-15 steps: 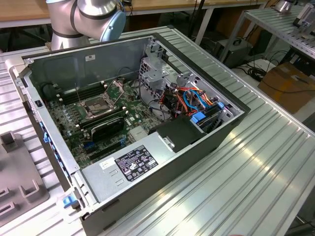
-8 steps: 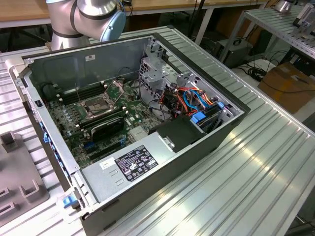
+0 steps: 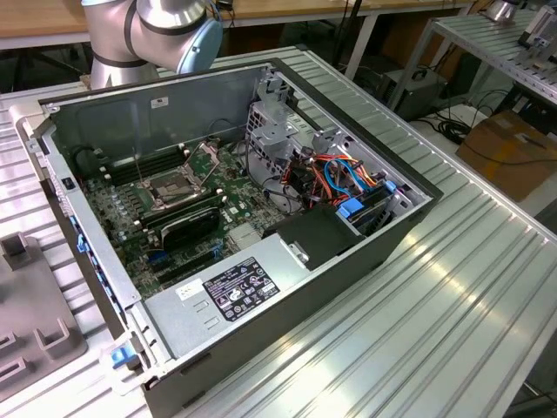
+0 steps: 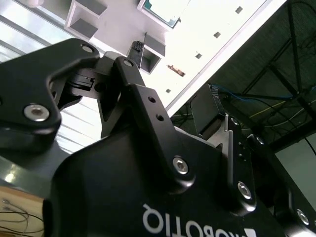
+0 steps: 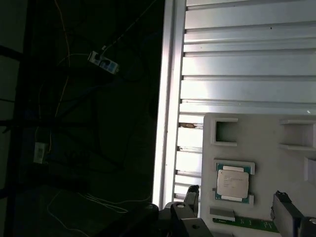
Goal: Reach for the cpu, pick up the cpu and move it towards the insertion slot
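End effector (image 5: 237,194) spread wide, nothing held; cpu (image 5: 233,181) sits in grey tray (image 5: 266,138) near fingertips. Insertion slot (image 3: 174,187) on motherboard (image 3: 130,228).

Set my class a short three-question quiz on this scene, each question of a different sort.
1. Where does the cpu lie? A: in a pocket of the grey tray; B: in a drawer; C: on a shelf.
2. True or false: the gripper is shut on the cpu.
3. Fill in: in the exterior view, the slot sits inside the open computer ____.
Key: 1 A; 2 false, its fingers are apart, holding nothing; 3 case.
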Controlling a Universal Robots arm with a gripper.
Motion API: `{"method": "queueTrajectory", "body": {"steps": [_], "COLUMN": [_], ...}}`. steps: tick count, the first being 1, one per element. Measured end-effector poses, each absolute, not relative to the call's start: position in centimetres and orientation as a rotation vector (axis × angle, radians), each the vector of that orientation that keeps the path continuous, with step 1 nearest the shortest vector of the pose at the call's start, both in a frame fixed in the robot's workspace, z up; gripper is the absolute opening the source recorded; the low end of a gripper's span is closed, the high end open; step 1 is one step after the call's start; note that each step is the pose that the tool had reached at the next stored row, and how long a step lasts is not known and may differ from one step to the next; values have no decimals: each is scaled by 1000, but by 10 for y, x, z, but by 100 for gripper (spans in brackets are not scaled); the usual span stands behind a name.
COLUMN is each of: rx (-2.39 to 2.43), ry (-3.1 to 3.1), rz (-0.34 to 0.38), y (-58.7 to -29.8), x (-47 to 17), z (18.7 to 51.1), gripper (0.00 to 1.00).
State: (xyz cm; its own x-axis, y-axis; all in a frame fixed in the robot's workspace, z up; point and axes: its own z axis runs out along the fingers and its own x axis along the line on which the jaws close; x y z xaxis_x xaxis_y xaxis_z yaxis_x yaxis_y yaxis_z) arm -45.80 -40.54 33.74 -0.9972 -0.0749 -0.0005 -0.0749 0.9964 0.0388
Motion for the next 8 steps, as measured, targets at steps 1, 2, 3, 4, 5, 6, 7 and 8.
{"method": "queueTrajectory", "body": {"steps": [1, 2, 3, 4, 5, 6, 7, 8], "rx": [118, 118, 118, 118, 118, 118, 118, 118], "ry": [-3138, -3138, -3138, -3138, -3138, -3138, -3138, -3138], "rz": [-61, -61, -61, -61, -61, -61, -61, -61], "y": [-405, -405, -405, -405, -405, -405, -405, -405], "x": [-458, -458, -458, -458, -458, -458, -458, -458], "z": [335, 333, 332, 330, 329, 328, 327, 326], "gripper": [66, 66, 66, 66, 66, 66, 66, 66]}}
